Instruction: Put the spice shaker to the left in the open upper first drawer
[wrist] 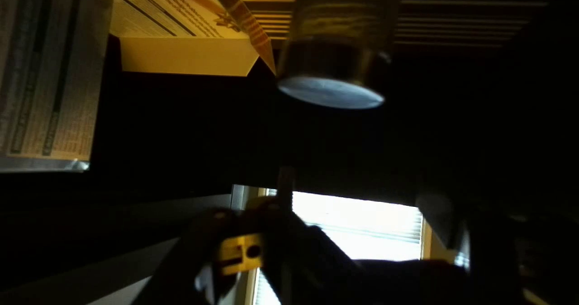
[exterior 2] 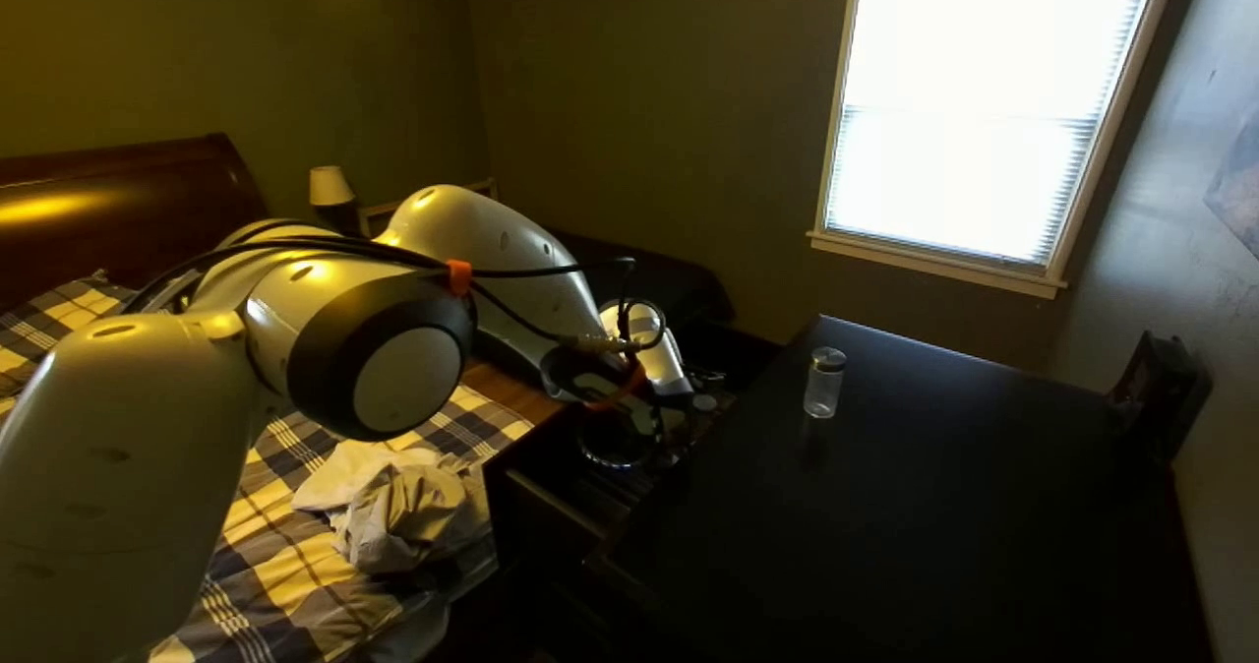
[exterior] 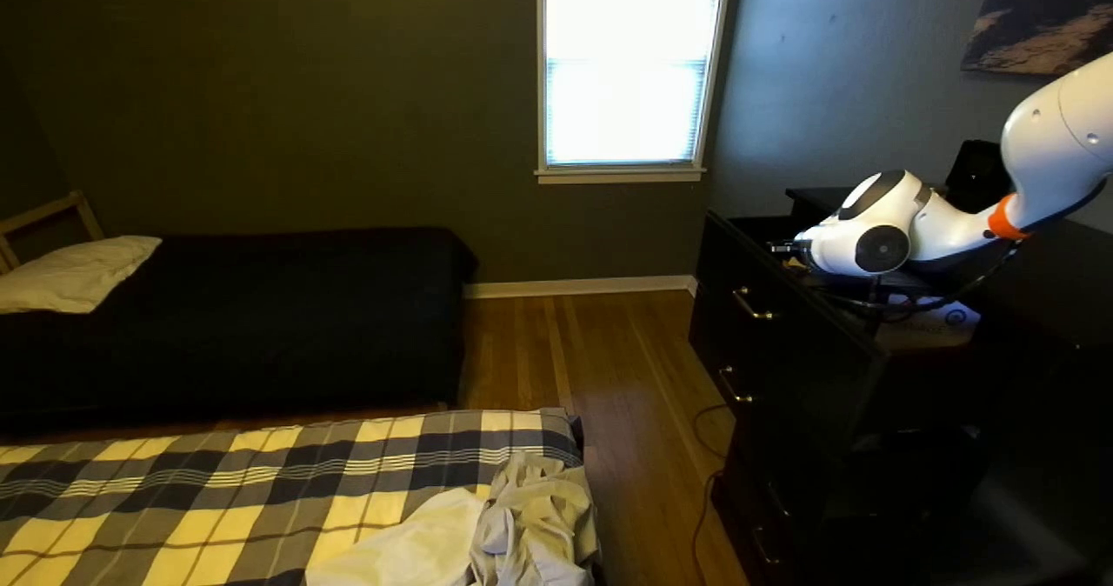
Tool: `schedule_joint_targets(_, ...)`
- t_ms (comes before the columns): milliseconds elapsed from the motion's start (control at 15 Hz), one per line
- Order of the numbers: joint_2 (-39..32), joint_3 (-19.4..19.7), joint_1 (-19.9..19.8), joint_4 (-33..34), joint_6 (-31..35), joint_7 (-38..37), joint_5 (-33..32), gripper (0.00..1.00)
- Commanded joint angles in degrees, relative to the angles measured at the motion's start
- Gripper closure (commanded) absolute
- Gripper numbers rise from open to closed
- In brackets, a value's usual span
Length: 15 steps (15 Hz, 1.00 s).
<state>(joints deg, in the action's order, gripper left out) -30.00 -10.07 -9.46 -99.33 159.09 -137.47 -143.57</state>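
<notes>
The round spice shaker (wrist: 337, 51) with a pale, flat end is seen in the black, pulled-out top drawer (exterior: 807, 329), near a yellow printed paper box (wrist: 183, 54). The dark hand (wrist: 360, 186) is spread wide near the shaker. A clear, dark-topped jar (exterior 2: 824, 388) is stood on the black bench (exterior 2: 915, 486).

In an exterior view, the jar (exterior 2: 824, 388) stands on the dresser (exterior 2: 915, 506), right of the open drawer (exterior 2: 557, 504). In the wrist view, a carton (wrist: 185, 56) is left of the spice shaker (wrist: 337, 42) (contact is unclear).
</notes>
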Motion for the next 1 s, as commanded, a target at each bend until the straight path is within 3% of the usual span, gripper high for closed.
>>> schedule_joint_targets(0,-2.0,-1.6,-1.2,0.6,-0.8,-1.3,-0.7,0.00)
schedule_joint_targets(267,0.1,-1.0,-0.8,-2.2,-0.5,-1.7,-0.7,0.00)
schedule_joint_targets(933,11.2,-0.7,1.7,-13.6,-1.9,1.6,7.9,0.00)
